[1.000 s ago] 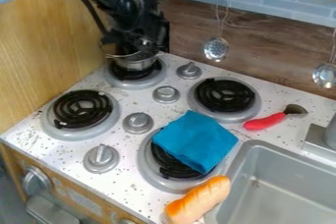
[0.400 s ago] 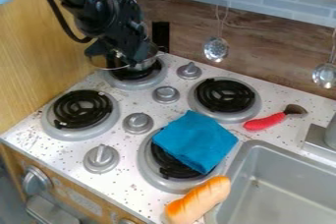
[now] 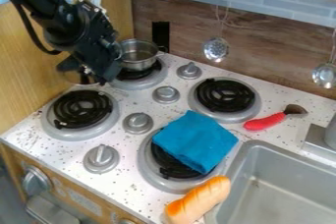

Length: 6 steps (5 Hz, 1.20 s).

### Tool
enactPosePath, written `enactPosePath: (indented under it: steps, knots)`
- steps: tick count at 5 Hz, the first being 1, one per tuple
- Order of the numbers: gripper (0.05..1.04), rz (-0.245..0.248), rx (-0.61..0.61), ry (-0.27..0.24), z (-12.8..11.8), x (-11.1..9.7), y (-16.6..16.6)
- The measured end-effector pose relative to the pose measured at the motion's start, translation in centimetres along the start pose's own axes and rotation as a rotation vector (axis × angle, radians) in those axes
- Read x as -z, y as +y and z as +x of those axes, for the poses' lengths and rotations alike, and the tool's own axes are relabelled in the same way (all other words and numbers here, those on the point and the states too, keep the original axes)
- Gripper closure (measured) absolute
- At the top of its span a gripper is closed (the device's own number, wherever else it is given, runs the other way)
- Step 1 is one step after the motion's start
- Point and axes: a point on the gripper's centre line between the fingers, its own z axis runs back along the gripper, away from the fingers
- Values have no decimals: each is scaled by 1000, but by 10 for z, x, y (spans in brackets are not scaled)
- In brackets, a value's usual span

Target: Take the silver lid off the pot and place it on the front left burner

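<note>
Upright on the rear-left burner (image 3: pixel 146 82), near the back-left corner of the desk (image 3: pixel 39 137): a small, open-topped metal pot (image 3: pixel 139 57), with a round body and so no long axis of its own, and a looped handle (image 3: pixel 161 51) pointing right and toward the back edge. From the black jaws (image 3: pixel 84 76), direction to the pot: along the left edge, toward that back-left corner. Jaws pointing down, apart from the pot, with the arm (image 3: pixel 85 31) overlapping the pot's near side in the view. Impossible to tell the jaws open from closed. Just below them, a thin curved edge (image 3: pixel 64 79), too unclear to name or to call held. Nearer the front, a black-coiled burner (image 3: pixel 82 112). Farther right, a rear burner (image 3: pixel 226 95) and, partly under a folded blue cloth (image 3: pixel 197 142), a front one (image 3: pixel 148 169). Beyond the cloth, a red-handled tool (image 3: pixel 266 122); by the front edge, a bread roll (image 3: pixel 199 199) touching the grey sink (image 3: pixel 279 188). Above the back edge, two hanging metal ladles (image 3: pixel 215 49) (image 3: pixel 324 75).
</note>
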Motion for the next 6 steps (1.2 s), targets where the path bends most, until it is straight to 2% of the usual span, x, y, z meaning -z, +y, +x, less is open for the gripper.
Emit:
enactPosePath:
  steps: [2,3,4,5,6]
  knots:
    - [775,23,30,-5,-8,1,18]
    - [775,31,63,8,-21,1,24]
    - [775,51,120,39,-45,8,32]
    - [775,70,131,42,-54,14,35]
    - [764,74,137,27,-53,19,33]
